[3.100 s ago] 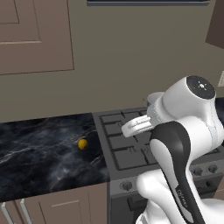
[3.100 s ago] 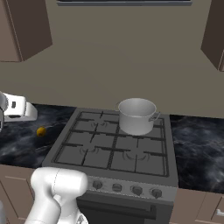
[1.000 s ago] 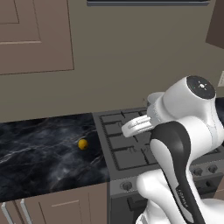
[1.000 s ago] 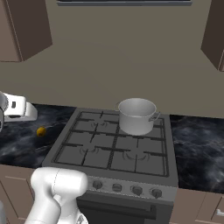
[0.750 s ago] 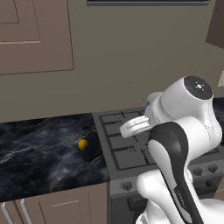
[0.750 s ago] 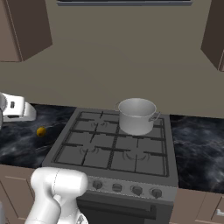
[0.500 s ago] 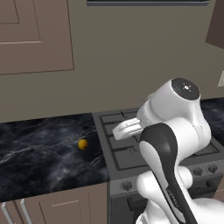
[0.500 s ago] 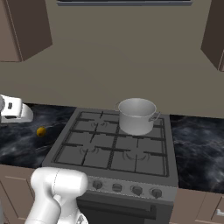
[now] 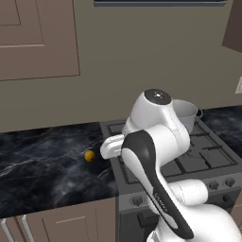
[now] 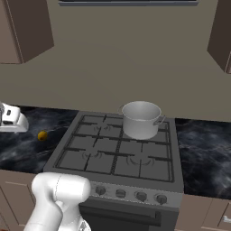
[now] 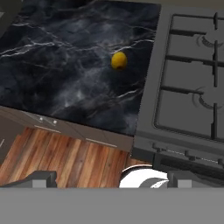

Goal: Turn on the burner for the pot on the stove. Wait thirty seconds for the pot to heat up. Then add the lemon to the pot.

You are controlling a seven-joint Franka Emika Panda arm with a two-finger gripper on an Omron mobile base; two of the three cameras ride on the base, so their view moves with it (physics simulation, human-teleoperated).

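- Pincer (image 11: 113, 177) spread wide, holding nothing, above the floor.
- Lemon (image 11: 118, 61) lies on the table (image 11: 65, 65) well ahead of it.
- Stove (image 11: 183, 87) sits beside.

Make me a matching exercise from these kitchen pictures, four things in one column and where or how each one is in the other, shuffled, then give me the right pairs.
Things:
1. lemon
2. pot
3. gripper
4. knobs

Places or states:
A. in a row along the stove's front edge
B. on a back burner, toward the right
C. jaws wide open, holding nothing
D. on the black marble counter, left of the stove

Pairs: 1-D, 2-B, 3-C, 4-A
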